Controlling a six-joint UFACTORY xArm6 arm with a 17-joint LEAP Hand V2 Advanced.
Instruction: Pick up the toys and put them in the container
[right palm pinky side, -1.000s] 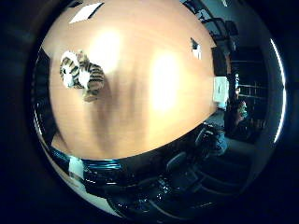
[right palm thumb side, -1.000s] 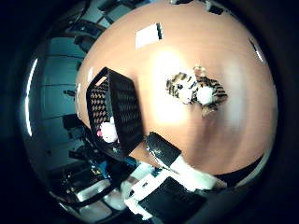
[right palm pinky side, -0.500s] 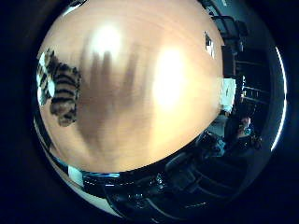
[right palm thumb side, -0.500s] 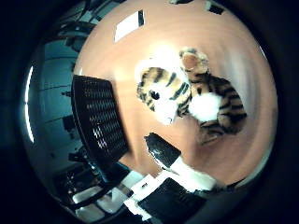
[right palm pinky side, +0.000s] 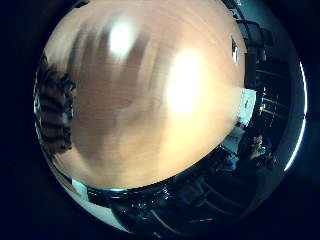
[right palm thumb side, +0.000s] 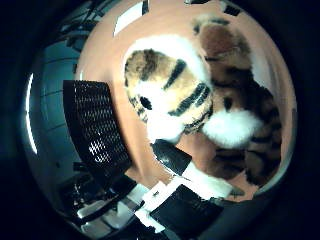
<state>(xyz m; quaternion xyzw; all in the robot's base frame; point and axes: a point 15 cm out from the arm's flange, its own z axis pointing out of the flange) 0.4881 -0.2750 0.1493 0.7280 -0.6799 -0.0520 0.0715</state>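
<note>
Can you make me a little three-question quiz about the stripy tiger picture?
1. True or false: the orange-and-black striped plush tiger lies on the orange wooden table.
2. What stands beside the tiger? A) black mesh container B) red bucket C) glass jar
3. Fill in: the tiger fills much of the thumb-side view, so it is ___ to the palm.

Key: 1 true; 2 A; 3 close

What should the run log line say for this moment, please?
phase: approach | robot hand: close above tiger toy, not gripping | tiger toy: lying on table, beside black mesh container | toy placed: not yet
</note>
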